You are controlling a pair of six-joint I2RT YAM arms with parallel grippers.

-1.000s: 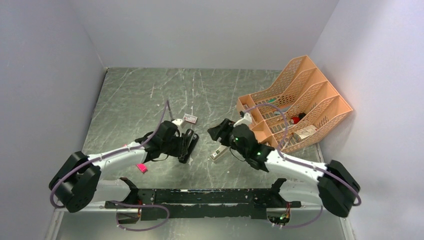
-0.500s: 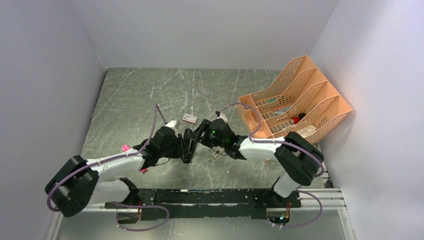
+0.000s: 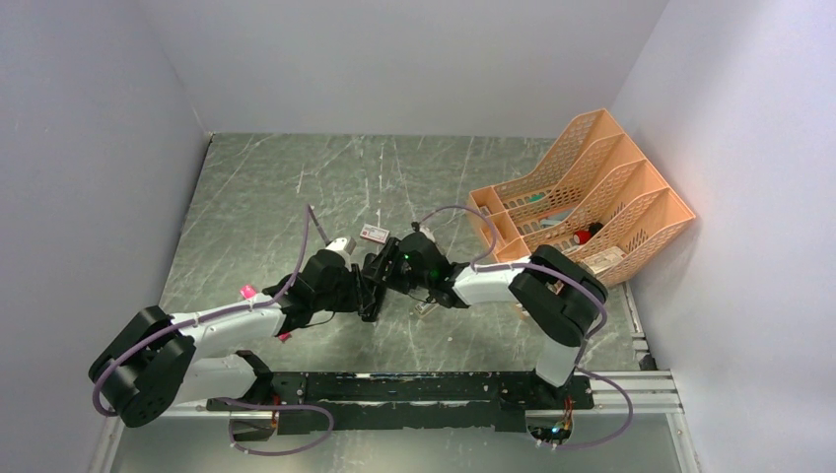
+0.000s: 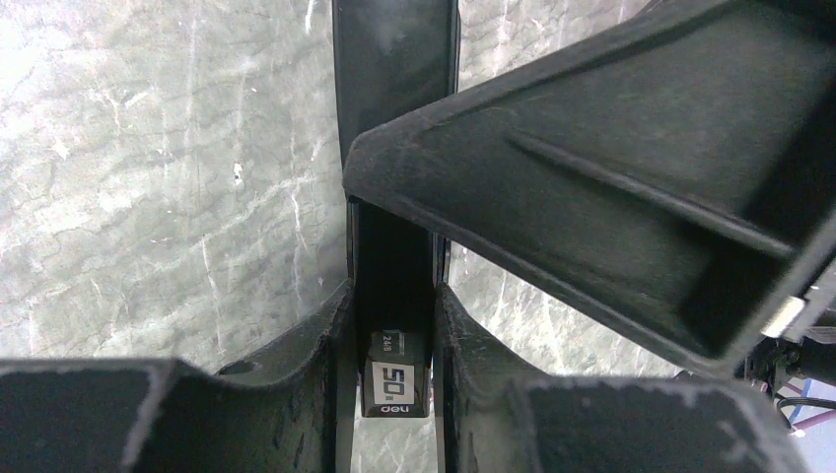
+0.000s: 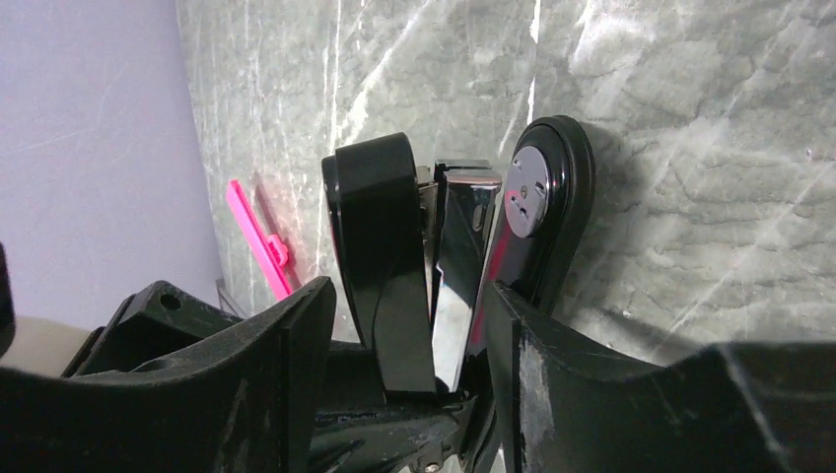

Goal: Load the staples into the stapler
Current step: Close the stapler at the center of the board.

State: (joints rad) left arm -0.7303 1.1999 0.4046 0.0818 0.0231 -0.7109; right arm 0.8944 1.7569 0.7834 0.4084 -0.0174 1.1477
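Stapler (image 4: 392, 246) label reads "50" and "deli", visible only from the left wrist. Left claw (image 4: 391, 325) clamps it; right claw (image 5: 409, 296) straddles it, grip unclear.

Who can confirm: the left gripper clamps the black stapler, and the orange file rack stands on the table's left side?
Wrong side: the top external view shows the orange file rack on the table's right side. The left gripper does clamp the black stapler.

My fingers (image 5: 246, 384) were matt black plastic, scuffed grey along the edges. The stapler (image 5: 380, 256) was glossy black plastic with a mirror-bright chrome rail (image 5: 455, 286). The surface (image 5: 690, 148) looked like smooth, veined grey-green stone. Left of centre, the pink piece (image 5: 261, 241) seemed smooth plastic.
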